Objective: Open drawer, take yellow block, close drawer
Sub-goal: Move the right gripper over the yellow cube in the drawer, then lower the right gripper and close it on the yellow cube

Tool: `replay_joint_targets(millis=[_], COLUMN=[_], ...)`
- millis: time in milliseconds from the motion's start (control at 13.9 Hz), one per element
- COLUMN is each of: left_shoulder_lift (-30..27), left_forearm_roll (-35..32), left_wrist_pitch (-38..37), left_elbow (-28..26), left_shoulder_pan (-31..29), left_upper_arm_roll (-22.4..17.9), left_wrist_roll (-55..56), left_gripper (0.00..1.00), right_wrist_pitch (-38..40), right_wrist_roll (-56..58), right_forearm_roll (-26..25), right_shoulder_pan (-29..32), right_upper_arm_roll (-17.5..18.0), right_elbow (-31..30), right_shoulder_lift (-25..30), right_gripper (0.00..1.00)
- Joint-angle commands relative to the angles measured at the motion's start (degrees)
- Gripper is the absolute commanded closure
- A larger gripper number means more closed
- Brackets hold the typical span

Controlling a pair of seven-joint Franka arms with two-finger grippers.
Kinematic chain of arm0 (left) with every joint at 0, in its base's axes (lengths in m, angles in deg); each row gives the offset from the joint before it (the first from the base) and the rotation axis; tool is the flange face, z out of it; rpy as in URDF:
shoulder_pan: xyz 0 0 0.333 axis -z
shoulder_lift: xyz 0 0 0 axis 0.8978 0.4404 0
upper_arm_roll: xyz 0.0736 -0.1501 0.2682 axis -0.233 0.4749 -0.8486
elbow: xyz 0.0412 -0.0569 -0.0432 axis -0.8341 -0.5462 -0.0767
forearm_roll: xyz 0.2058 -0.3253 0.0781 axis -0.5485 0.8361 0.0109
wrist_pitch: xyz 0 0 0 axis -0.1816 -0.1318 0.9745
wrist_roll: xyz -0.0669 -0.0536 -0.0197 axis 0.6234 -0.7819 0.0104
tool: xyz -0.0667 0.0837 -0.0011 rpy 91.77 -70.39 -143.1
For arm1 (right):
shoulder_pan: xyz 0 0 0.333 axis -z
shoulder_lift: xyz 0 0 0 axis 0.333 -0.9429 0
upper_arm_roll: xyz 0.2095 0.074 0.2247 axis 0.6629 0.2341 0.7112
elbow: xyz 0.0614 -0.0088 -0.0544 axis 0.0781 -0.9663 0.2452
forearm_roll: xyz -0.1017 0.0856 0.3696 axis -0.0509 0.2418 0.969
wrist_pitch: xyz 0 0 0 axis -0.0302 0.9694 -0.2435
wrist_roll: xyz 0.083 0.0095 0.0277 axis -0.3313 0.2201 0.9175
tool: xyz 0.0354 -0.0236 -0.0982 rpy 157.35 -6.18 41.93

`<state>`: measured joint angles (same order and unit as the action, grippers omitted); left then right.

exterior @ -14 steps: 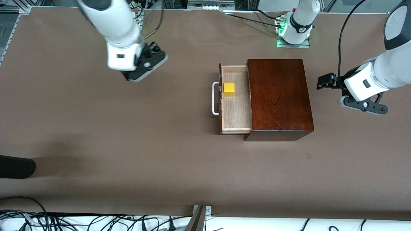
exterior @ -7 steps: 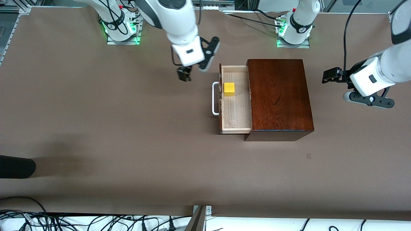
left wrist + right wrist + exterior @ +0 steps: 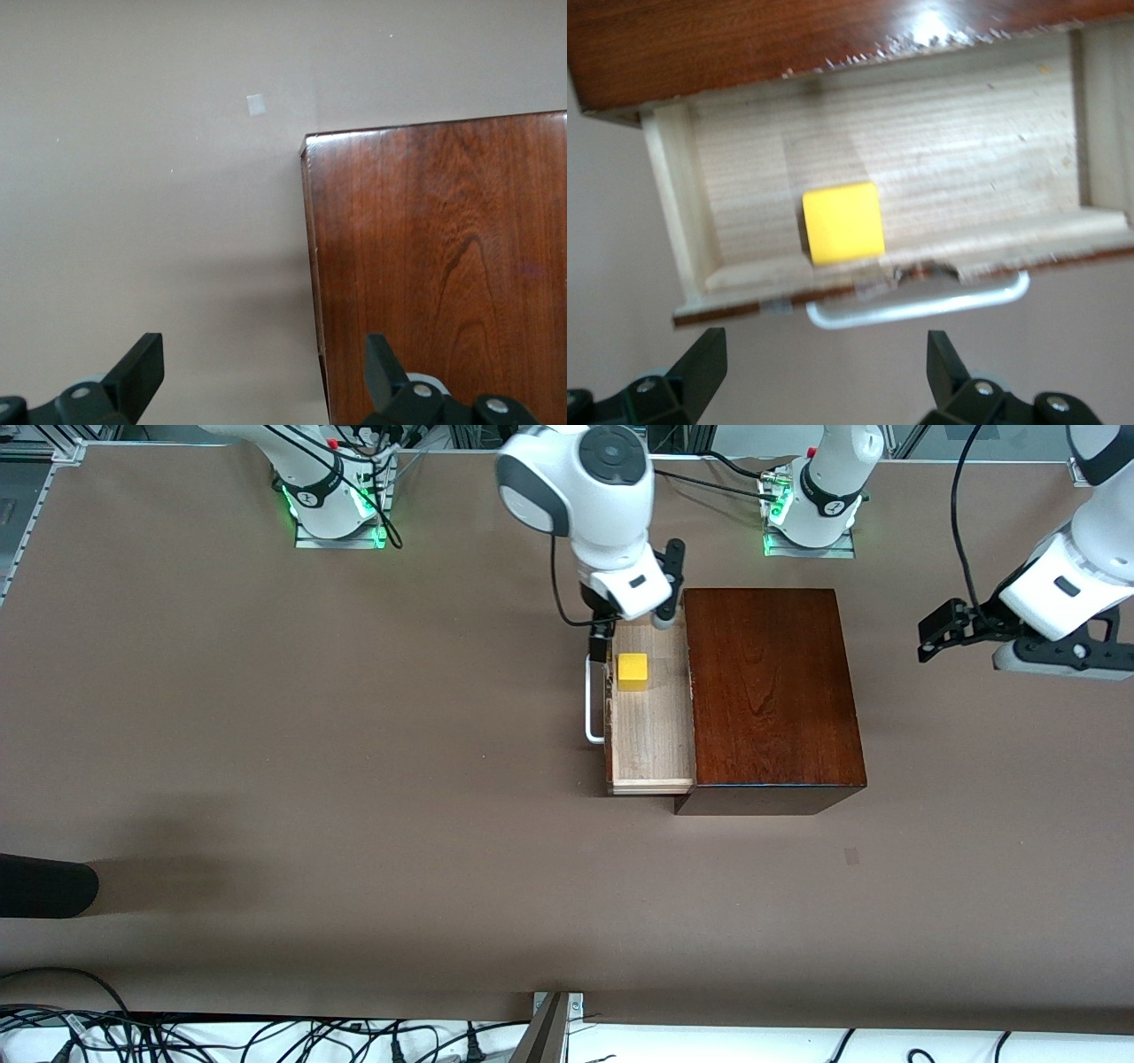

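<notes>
Right gripper (image 3: pixel 631 631) swung over open drawer (image 3: pixel 651 726), jaws spread, empty, above yellow block (image 3: pixel 633 671); left gripper (image 3: pixel 939 638) spread, empty.

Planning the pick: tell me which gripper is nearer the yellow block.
Right. The right gripper hangs open over the drawer, just beside the yellow block. The left gripper waits open past the box, at its own end.

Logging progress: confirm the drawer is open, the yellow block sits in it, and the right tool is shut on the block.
Wrong on the tool. The right wrist view shows the right tool open above the drawer, the yellow block untouched inside.
</notes>
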<state>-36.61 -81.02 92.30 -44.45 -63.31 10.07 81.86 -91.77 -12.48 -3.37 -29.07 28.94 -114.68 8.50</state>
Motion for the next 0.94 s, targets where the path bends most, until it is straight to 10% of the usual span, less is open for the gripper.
replay_joint_targets(millis=[0, 863], left_shoulder_lift=[0.53, 1.95], left_forearm_roll=[0.02, 0.63], left_wrist_pitch=[-5.25, -6.15], left_elbow=[2.49, 4.18], left_shoulder_pan=[1.02, 0.93], left_upper_arm_roll=[-0.33, -0.15], left_wrist_roll=[-0.18, -0.19], left_gripper=[0.0, 0.0], right_wrist_pitch=[-3.13, -9.48], right_wrist_roll=[0.45, 2.74], right_forearm_roll=[-3.27, -7.49], right_shoulder_pan=[-1.75, -2.11], right_upper_arm_roll=[-0.52, -0.52], right_elbow=[5.57, 4.52], right_shoulder_lift=[-5.83, -10.32], right_gripper=[0.0, 0.0])
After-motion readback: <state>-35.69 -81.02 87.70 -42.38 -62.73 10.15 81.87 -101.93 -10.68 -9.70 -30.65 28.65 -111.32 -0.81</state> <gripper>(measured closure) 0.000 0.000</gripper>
